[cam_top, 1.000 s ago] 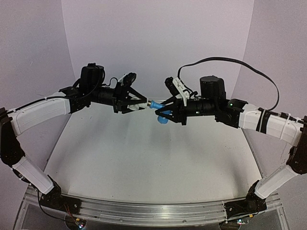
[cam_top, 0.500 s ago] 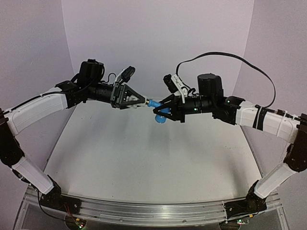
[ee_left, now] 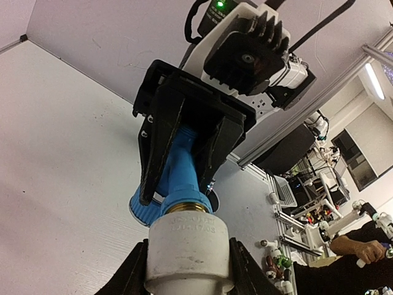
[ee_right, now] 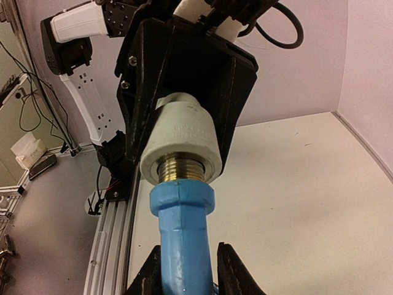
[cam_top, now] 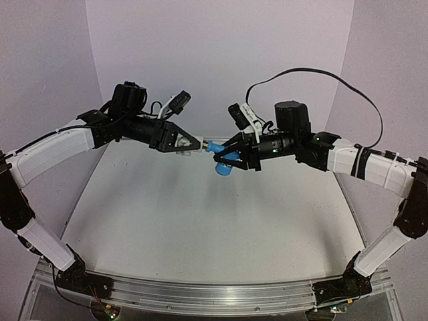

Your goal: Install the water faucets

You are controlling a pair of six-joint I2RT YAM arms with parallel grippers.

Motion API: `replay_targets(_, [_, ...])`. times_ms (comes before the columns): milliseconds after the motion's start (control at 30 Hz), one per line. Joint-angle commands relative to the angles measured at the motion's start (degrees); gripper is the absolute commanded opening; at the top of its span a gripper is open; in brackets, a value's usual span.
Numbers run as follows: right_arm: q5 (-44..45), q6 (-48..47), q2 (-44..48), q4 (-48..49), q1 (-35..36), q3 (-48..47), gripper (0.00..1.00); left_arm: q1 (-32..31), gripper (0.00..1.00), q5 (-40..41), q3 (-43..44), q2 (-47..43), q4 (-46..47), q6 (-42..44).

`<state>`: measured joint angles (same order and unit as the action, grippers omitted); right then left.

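Observation:
The two grippers meet above the middle of the table. My left gripper (cam_top: 194, 143) is shut on the white pipe fitting (ee_left: 187, 249), also in the right wrist view (ee_right: 182, 142). My right gripper (cam_top: 223, 153) is shut on the blue tap (ee_right: 183, 239), also in the top view (cam_top: 221, 155) and the left wrist view (ee_left: 179, 178). The tap's brass threaded end (ee_right: 182, 170) sits partly inside the fitting's mouth, with several threads still showing. The tap's round blue knob (cam_top: 224, 168) hangs below the right gripper.
The white table (cam_top: 200, 221) lies below both grippers, with pale walls behind and at the sides. An aluminium rail (cam_top: 207, 294) runs along the near edge by the arm bases. Benches with loose parts (ee_left: 288, 258) stand beyond the table.
My left wrist has rolled, turning the white fitting around the tap's thread. Both grippers have stayed joined at the same place, the right one shifting slightly left.

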<state>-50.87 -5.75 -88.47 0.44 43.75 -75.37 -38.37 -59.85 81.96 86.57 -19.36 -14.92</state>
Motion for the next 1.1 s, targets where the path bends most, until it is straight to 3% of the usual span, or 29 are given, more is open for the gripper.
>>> replay_targets(0, [-7.26,3.04,-1.59,15.99,3.77,-9.23,0.00,-6.52,0.00,1.88,2.84,5.36,-5.26,6.48])
replay_targets(333, [-8.98,2.13,-3.91,10.01,3.76,-12.31,0.00,-6.56,0.00,11.15,9.34,7.00,-19.26,15.33])
replay_targets(567, [-10.26,1.97,-4.41,8.00,3.73,-13.44,0.00,-7.66,0.00,17.35,10.31,6.68,-23.11,23.67])
replay_targets(1067, [-15.67,4.29,-3.45,10.37,3.73,-11.69,0.00,-9.22,0.00,11.78,9.04,3.54,-18.77,38.88])
